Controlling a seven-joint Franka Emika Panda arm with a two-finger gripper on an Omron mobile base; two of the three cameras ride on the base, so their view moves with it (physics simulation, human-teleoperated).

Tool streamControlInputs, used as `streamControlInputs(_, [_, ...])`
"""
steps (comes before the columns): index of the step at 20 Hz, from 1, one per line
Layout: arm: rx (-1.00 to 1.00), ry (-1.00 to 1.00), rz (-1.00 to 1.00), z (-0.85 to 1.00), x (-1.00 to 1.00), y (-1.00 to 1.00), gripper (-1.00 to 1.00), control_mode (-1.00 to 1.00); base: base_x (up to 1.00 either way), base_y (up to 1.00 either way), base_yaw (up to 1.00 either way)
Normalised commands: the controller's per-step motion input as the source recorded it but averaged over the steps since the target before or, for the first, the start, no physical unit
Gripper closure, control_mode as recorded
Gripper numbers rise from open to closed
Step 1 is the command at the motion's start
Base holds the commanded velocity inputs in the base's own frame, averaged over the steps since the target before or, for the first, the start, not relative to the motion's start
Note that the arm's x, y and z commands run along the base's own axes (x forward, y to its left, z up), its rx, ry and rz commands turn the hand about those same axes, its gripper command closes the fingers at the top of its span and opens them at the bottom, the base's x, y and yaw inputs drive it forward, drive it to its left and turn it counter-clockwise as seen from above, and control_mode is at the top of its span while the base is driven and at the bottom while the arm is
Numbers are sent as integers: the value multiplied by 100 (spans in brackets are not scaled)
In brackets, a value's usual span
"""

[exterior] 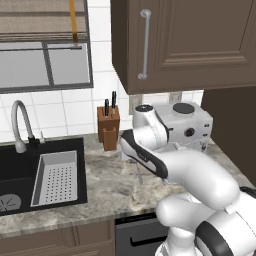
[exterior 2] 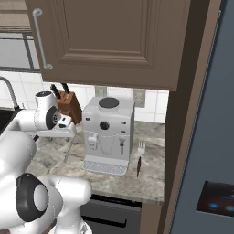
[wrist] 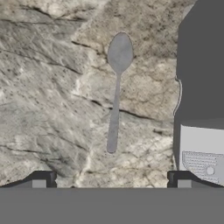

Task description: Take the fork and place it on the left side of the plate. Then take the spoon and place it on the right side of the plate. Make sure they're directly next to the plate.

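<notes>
The all-grey spoon lies flat on the marble counter, its round bowl at the far end and its thin handle pointing back toward my hand. My gripper hovers above the handle end, open, with the two dark fingertips wide apart and nothing between them. In the right base view the hand hangs over the counter just left of the coffee machine. The fork, with its silver tines and dark handle, lies on the counter on the machine's right side, far from the gripper.
A white coffee machine stands close beside the spoon, and its drip tray reaches near my right fingertip. A knife block stands by the wall, and a black sink with a drainer lies to the left. Wall cabinets hang overhead.
</notes>
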Motion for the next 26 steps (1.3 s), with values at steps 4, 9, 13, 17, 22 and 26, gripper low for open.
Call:
streamControlInputs(4, [0, 0, 0, 0, 0, 0, -100, -100, 0, 0, 0])
streamControlInputs(9, [0, 0, 0, -1, 0, 0, -100, -100, 0, 0, 0])
streamControlInputs(13, [0, 0, 0, -4, 0, 0, -100, -100, 0, 0, 0])
streamControlInputs(17, [0, 0, 0, -33, 0, -2, -100, -100, 0, 0, 0])
streamControlInputs(22, [0, 2, 0, -45, 2, -13, -100, -100, 0, 0, 0])
streamControlInputs(26, [-8, 0, 0, -35, 4, -8, -100, -100, 0, 0, 0])
